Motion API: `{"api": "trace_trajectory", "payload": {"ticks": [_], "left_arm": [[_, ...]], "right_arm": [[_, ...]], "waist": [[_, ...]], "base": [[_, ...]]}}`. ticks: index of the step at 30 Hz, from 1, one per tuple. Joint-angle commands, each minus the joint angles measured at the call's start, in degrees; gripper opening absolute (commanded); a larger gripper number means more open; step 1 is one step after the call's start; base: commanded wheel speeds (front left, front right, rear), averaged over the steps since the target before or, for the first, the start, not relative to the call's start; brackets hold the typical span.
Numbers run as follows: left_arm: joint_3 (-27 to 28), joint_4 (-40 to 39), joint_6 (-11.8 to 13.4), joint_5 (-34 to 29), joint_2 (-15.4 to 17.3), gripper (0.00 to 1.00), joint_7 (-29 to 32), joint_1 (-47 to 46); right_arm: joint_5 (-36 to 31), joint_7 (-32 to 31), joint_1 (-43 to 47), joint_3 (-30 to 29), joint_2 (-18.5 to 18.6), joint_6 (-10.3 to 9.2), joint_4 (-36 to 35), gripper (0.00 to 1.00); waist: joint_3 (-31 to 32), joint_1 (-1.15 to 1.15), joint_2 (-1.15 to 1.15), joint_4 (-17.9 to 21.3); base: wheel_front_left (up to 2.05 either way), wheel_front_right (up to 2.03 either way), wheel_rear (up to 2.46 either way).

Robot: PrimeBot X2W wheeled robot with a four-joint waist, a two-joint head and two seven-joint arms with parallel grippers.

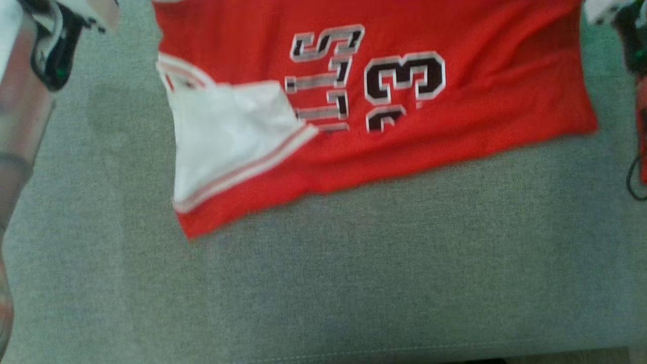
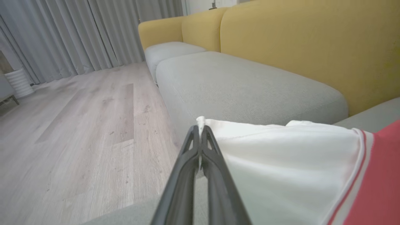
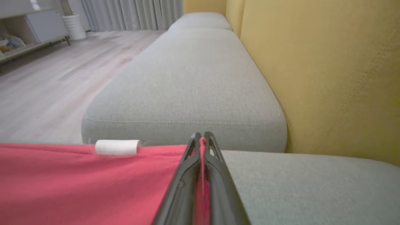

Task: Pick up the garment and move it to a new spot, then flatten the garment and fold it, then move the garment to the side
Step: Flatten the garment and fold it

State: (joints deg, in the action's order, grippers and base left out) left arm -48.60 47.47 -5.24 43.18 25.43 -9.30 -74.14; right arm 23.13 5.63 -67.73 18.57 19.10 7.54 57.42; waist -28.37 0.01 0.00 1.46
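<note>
While both pincers are closed on cloth, left gripper [image 2: 199, 130] on the white edge, right gripper [image 3: 202, 137] on a red edge, the garment [image 1: 455, 116] lies on the grey seat cushion [image 1: 323, 283], one corner turned over. Judged: flattening done; fold underway, move aside outstanding.

Living room: sofa [image 2: 297, 47], curtains [image 2: 78, 34], wood floor [image 2: 78, 131].

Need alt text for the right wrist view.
The right end effector, shut, pinches the edge of a red garment lying on a grey sofa seat. A small white label sits at the garment's far edge; a yellow backrest rises at the view's right, wood floor at its left.
</note>
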Motion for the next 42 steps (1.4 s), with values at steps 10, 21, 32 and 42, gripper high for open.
{"api": "trace_trajectory", "payload": {"ticks": [10, 21, 32, 42], "left_arm": [[2.81, 4.38, -0.15, -2.92, -1.02, 0.0, -5.48, -5.65], [-1.8, 1.2, -2.14, -2.22, 2.03, 0.0, -4.11, 5.39], [-9.58, -19.12, -2.24, 6.45, 11.96, 0.0, 12.14, 21.82], [-11.98, -32.81, -0.07, 11.45, 17.77, 0.0, 22.7, 28.38]], "right_arm": [[6.42, 2.5, -1.99, 3.66, 1.03, -0.05, 0.02, 0.0], [18.99, -1.97, 8.78, 12.8, 5.71, -0.05, -5.97, 0.0], [26.94, -8.89, 18.04, 22.31, 14.95, -0.05, -9.92, 0.0], [25.16, -12.93, 19.31, 32.79, 19.43, -0.05, -10.9, 0.0]], "waist": [[0.22, -0.01, 0.0, -1.06], [7.53, -0.01, 0.0, -2.3], [12.91, -0.01, 0.0, -4.55], [13.91, -0.01, 0.0, -5.07]], "base": [[0.0, 0.0, 0.0], [0.0, 0.0, 0.0], [0.0, 0.0, 0.0], [0.0, 0.0, 0.0]]}}
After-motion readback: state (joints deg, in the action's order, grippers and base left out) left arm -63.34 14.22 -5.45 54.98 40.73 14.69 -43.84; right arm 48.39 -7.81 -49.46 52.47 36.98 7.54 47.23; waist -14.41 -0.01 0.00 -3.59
